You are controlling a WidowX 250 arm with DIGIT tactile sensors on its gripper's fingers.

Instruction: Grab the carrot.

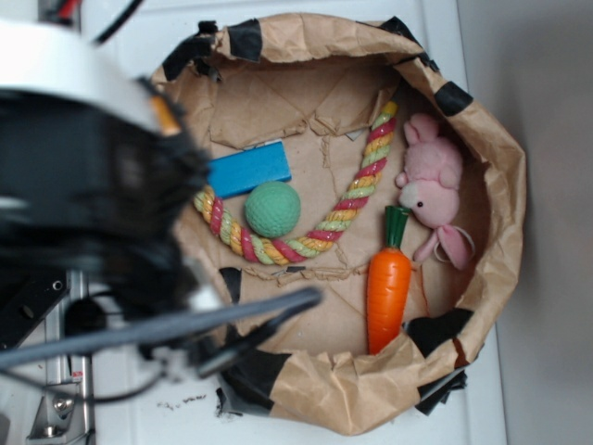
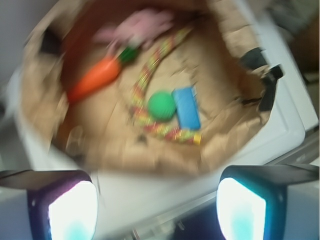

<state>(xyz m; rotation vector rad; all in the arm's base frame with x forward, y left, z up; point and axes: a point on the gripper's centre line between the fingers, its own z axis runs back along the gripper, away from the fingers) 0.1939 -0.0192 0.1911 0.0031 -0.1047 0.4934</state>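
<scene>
The end effector [image 2: 157,210] hangs released and empty over the counter [image 2: 280,125], well short of the carrot [image 2: 95,77], which lies ahead and left in the paper bag [image 2: 240,115], beside the bunny [image 2: 142,25].

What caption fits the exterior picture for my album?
Toy carrot lies in a paper nest beside a pink bunny, awaiting the robot.

Blurred black arm [image 1: 88,185] with white top section, small orange patch, grey cable [image 1: 167,329] below. Two dark-framed fingers [image 2: 67,207], pale glowing pads, wide gap between.
</scene>
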